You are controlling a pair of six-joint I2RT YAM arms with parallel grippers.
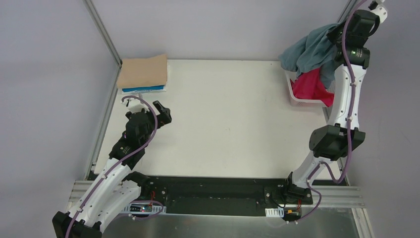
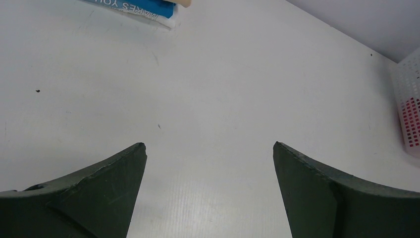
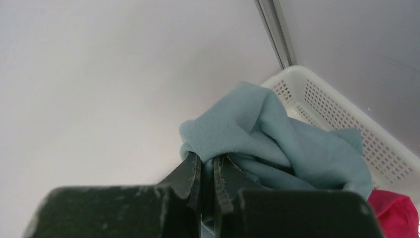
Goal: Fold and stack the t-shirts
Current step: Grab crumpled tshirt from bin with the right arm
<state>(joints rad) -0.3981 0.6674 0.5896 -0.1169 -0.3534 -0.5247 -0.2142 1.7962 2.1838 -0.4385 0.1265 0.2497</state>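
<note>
At the upper left of the top view lies the finished stack, a folded tan t-shirt (image 1: 143, 71) on a bright blue t-shirt (image 1: 144, 89). Just below it the left gripper (image 2: 209, 145) hangs over the bare white table (image 1: 228, 114) with its jaws wide apart and nothing between them. At the upper right the right gripper (image 3: 207, 158) is pinched tight on a bunch of the dusty teal-blue t-shirt (image 1: 309, 49), lifted above the white basket (image 1: 293, 95) in which the magenta-red t-shirt (image 1: 311, 87) lies. The step looks like drawing the teal tee out and onto the table. To do it well, I judge, the right arm should lift until the hanging cloth clears the basket rim (a dragged hem could tip the basket or pull the red tee along), then let it go over the basket, so that it falls in on top of the red tee. The only writing is in the left wrist view's upper left: white capitals on the blue layer, apparently "MAKES YO", cut off by the frame.
</note>
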